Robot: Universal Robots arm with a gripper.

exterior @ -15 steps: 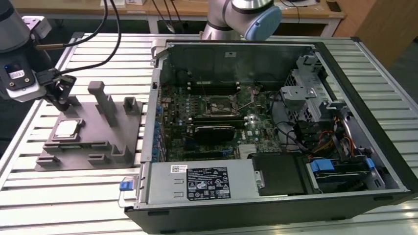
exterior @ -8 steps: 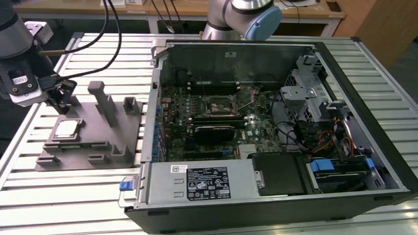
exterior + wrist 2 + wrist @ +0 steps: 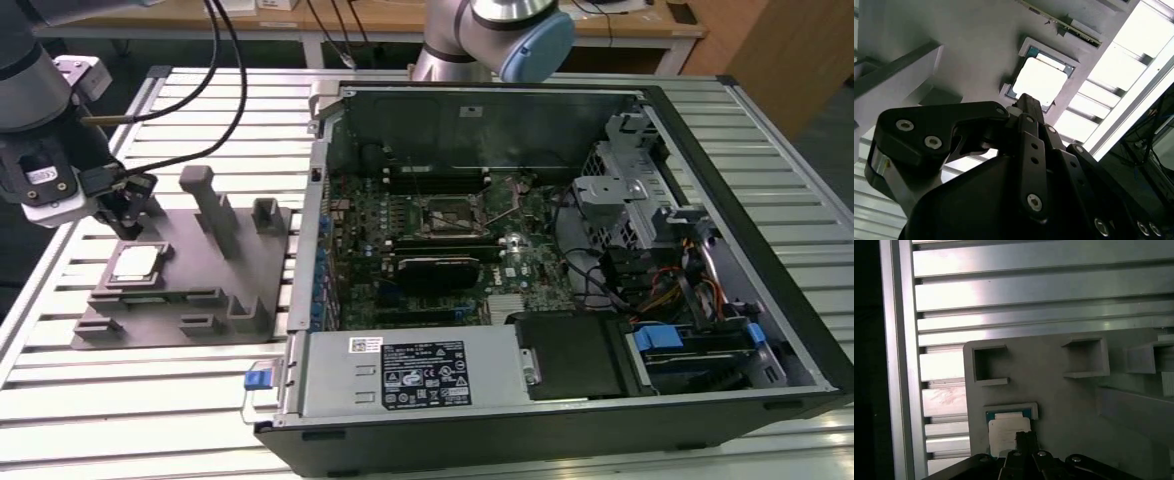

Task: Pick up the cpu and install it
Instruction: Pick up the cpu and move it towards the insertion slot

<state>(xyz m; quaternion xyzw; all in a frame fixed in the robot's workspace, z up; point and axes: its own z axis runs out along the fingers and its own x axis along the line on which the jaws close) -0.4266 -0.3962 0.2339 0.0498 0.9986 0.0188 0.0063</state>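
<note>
One arm (image 3: 30,75) hangs its clenched claw (image 3: 130,228) straight down, close over the cpu (image 3: 138,262).

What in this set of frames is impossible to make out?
- Second wrist view: the gripper covers one edge of the cpu.
- First wrist view: the gripper covers part of the cpu there too.
- Exterior view: the socket is too small to tell whether it is open or filled.
</note>
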